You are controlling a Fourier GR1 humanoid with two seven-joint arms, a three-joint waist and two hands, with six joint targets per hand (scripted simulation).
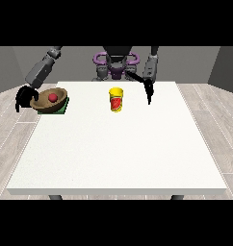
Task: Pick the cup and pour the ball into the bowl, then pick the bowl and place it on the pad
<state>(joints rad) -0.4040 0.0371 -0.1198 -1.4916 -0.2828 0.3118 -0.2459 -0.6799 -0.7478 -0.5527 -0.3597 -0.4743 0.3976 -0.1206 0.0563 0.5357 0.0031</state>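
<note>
A brown wooden bowl (49,100) holding a red ball (53,97) is gripped on the green pad (64,108) at the tabletop's (118,153) far corner by the curled robot hand at the view's left (25,97), while a yellow cup (116,100) with an unreadable red label is left standing upright beside the straight-fingered, empty robot hand at the view's right (148,91).

The robot has a dark torso (118,57), small at the view's top, with purple rings at either side of its chest and a purple patch low at the middle. Both arms have grey, boxy segments with darker joints. The arm at the view's left ends in a black robot hand (24,97); the arm at the view's right ends in a slim black robot hand (148,91).
</note>
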